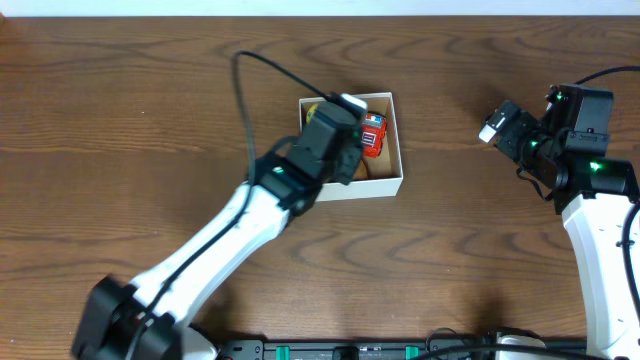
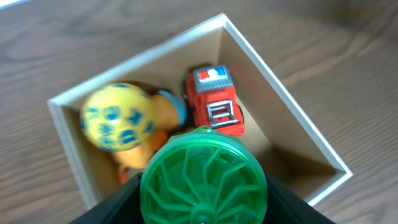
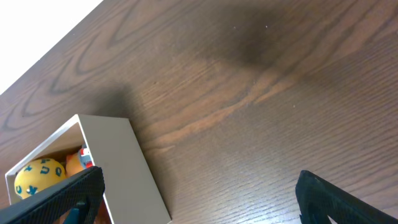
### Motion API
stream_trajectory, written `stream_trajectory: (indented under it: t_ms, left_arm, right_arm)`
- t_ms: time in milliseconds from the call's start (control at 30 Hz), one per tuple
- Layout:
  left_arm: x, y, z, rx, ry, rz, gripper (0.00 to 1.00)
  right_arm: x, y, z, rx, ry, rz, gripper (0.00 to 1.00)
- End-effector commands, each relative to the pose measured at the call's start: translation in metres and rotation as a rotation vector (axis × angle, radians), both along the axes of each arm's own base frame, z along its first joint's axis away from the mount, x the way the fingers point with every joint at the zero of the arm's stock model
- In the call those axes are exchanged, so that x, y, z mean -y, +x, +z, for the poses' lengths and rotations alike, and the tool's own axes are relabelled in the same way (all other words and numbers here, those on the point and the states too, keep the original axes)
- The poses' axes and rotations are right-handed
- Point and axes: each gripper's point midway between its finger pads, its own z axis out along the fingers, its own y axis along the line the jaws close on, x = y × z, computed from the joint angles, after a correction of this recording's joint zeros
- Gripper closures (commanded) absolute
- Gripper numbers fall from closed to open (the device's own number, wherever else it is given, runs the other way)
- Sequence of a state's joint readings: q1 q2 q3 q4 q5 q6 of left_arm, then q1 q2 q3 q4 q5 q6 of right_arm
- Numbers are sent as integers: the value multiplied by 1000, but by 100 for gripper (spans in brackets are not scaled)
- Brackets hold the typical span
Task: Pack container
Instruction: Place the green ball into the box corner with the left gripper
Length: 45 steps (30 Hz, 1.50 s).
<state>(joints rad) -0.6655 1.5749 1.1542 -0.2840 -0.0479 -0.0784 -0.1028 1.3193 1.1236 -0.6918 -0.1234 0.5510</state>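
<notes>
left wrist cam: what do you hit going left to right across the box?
Left wall of the box → yellow ball → red toy truck → right wall. The green disc at the bottom edge is left out, since it overlaps the truck.
</notes>
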Motion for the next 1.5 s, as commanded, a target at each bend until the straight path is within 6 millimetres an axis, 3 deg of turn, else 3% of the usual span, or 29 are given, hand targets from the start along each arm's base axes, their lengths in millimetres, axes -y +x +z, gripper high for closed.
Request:
stream_trajectory:
  t_ms: [0,133,167,367,567,767,1000,1100,1267,1467]
  left_arm:
    - [5,11,-24,-19,22,6,35]
    - [9,26,-26,14,-5,19,4]
    - [9,28,-21,28,-15,23,2]
    - [3,25,20,90,-63,28,2]
    - [-13,2,69,134,-113,36,2]
    - [-32,-24,106,158,-156,52,2]
    - [-47,-30,116,199,-102,55,2]
    - [-55,-22,136,284,-115,102,2]
    - [-87,-24,189,429,-197,182,2]
    - [-143,-55,227,507,-231,277,2]
  right_arm:
    - [2,1,1,0,4,-6,1]
    - [2,1,1,0,4,-6,1]
    - [2,1,1,0,4,-6,1]
    - [2,1,0,-1,4,-6,1]
    - [2,1,1,0,4,-6,1]
    - [2,1,1,0,5,-6,1]
    - [2,1,1,0,4,-6,1]
    - [2,1,1,0,4,-6,1]
    - [2,1,1,0,4,-6,1]
    - [2,1,1,0,4,-6,1]
